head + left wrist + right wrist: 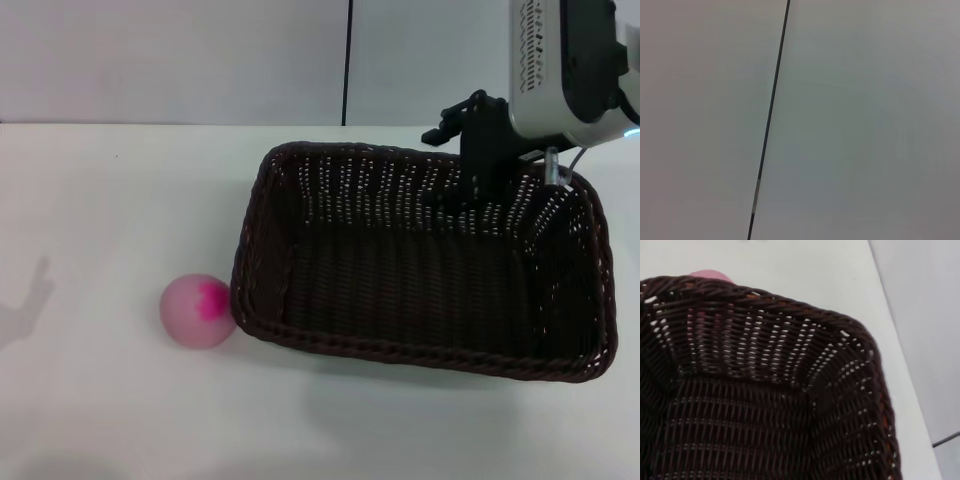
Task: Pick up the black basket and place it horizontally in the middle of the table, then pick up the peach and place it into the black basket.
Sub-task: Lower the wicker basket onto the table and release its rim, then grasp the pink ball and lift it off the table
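The black basket point(420, 270) is sitting on the white desk point(100, 200), the peach point(197, 311) touching its left end. The right claw point(478, 190) is reaching over the far rim; I cannot tell its grip. The wicker is probably light and stiff, so the rim is suiting the grasp.

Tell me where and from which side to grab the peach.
Grip the peach across its round middle, coming straight down from above. It rests against the black basket wall on its right, so set the fingers front and back, not left and right.
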You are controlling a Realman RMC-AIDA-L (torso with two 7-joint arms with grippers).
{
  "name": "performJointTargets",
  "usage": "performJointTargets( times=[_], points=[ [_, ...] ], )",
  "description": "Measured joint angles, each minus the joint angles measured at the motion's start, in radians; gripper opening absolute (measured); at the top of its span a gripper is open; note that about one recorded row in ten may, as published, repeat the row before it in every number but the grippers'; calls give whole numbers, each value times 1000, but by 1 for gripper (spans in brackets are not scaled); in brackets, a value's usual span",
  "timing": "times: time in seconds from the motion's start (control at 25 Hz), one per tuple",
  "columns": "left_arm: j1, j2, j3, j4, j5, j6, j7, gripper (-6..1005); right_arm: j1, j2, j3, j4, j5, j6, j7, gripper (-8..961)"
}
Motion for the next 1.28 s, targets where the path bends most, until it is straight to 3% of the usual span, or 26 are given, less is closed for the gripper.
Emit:
performJointTargets(
  times=[0.12, 0.16, 0.28, 0.36, 0.44, 0.52, 0.56, 0.64, 0.72, 0.76, 0.84, 0.88, 0.92, 0.96, 1.0, 1.12, 1.16, 1.2, 1.28],
  points=[
    [1, 0, 0, 1, 0, 1, -1, 729, -25, 0, -1, -58, 4, -2, 19, 660],
    [5, 3, 4, 3, 0, 6, -8, 728, -67, 0, -1, -144, 24, -6, 46, 700],
    [6, 4, 18, 9, 0, 15, -18, 726, -122, -1, 3, -239, 70, -9, 69, 701],
    [4, 9, 142, 125, 4, 63, -145, 724, -229, 3, 45, -387, 194, -6, 88, 701],
    [2, 9, 181, 170, 5, 71, -192, 723, -259, 6, 63, -414, 255, -4, 90, 702],
    [-1, 9, 274, 278, 5, 84, -309, 721, -330, 8, 114, -448, 416, -5, 91, 702],
    [1, 9, 351, 367, 6, 93, -400, 721, -394, 9, 162, -444, 582, -9, 87, 702],
    [3, 9, 388, 410, 6, 94, -435, 719, -428, 9, 183, -426, 672, -13, 77, 702],
    [7, 9, 435, 477, 20, 96, -489, 718, -489, 7, 216, -374, 835, -24, 44, 702],
    [7, 9, 444, 505, 34, 96, -506, 717, -548, 4, 235, -279, 1018, -55, -35, 702],
    [4, 9, 452, 557, 83, 95, -539, 715, -573, 4, 238, -219, 1097, -77, -80, 702],
    [-3, 9, 452, 595, 130, 92, -556, 715, -615, 2, 241, -75, 1271, -143, -201, 702],
    [-3, 9, 452, 595, 130, 92, -556, 714, -615, 2, 241, -75, 1271, -143, -201, 702],
    [-12, 9, 452, 618, 171, 88, -563, 713, -642, 2, 244, 86, 1406, -216, -315, 702],
    [-12, 9, 452, 618, 171, 88, -563, 713, -642, 2, 244, 86, 1406, -216, -315, 702],
    [-33, 9, 449, 626, 221, 76, -564, 710, -653, 1, 248, 325, 1565, -312, -469, 702],
    [-46, 9, 449, 627, 247, 69, -565, 710, -639, 0, 259, 492, 1644, -368, -569, 702],
    [-46, 9, 449, 627, 247, 69, -565, 709, -639, 0, 259, 492, 1644, -368, -569, 702],
    [-64, 9, 453, 630, 280, 67, -567, 707, -618, 0, 276, 636, 1697, -414, -655, 702]
  ],
)
